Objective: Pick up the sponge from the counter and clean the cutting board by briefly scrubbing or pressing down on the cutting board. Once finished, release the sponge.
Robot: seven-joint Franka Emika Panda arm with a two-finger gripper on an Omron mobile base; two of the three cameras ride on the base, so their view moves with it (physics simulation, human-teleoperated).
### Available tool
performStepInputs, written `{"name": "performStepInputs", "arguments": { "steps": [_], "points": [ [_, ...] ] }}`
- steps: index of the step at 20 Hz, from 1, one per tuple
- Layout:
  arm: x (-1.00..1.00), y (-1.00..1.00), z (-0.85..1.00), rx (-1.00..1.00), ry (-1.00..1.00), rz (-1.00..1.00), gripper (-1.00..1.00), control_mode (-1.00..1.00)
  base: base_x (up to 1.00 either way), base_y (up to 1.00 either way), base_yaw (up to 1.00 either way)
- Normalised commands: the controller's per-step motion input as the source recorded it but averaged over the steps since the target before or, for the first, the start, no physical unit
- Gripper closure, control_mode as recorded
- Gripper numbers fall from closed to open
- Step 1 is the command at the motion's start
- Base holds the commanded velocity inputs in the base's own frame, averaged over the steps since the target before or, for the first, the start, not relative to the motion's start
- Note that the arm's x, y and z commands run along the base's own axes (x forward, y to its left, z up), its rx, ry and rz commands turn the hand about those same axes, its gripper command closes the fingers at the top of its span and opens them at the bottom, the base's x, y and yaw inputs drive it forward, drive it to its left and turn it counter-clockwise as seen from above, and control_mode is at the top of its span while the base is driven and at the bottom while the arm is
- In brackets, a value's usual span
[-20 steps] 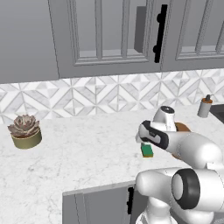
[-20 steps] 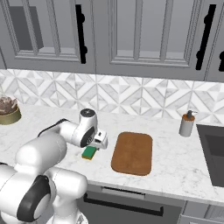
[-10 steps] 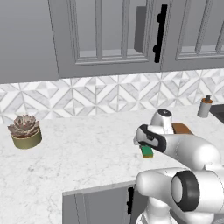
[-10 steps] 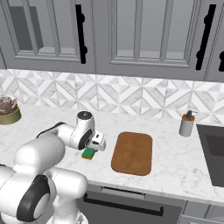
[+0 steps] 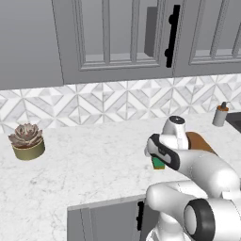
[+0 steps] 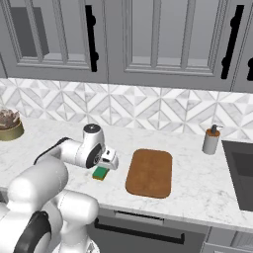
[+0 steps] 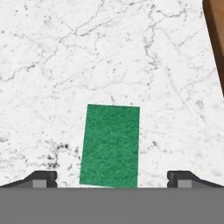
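While the sponge (image 7: pixel 110 145) lies flat on the counter (image 6: pixel 192 190) just left of the cutting board (image 6: pixel 150 172), the gripper (image 7: pixel 112 177) is held low directly above it, fingers (image 7: pixel 43 176) spread wide to either side, nothing gripped.
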Motion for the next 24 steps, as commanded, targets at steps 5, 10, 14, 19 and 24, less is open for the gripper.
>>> {"name": "performStepInputs", "arguments": {
  "steps": [5,10,14,19,24],
  "points": [
    [0.0,0.0,-0.23,-0.03,0.0,0.0,-1.0,-1.0,0.0,0.0,0.0],
    [0.0,0.04,-0.39,0.0,0.0,0.0,-1.0,-1.0,0.0,0.0,0.0],
    [0.0,0.06,-0.43,0.0,0.0,0.0,-1.0,-1.0,0.0,0.0,0.0],
    [0.0,0.08,-0.46,0.0,0.0,0.0,-1.0,-1.0,0.0,0.0,0.0],
    [-0.33,0.28,-0.64,0.0,-0.01,0.0,1.0,-1.0,0.0,0.0,0.0]
  ]
}}
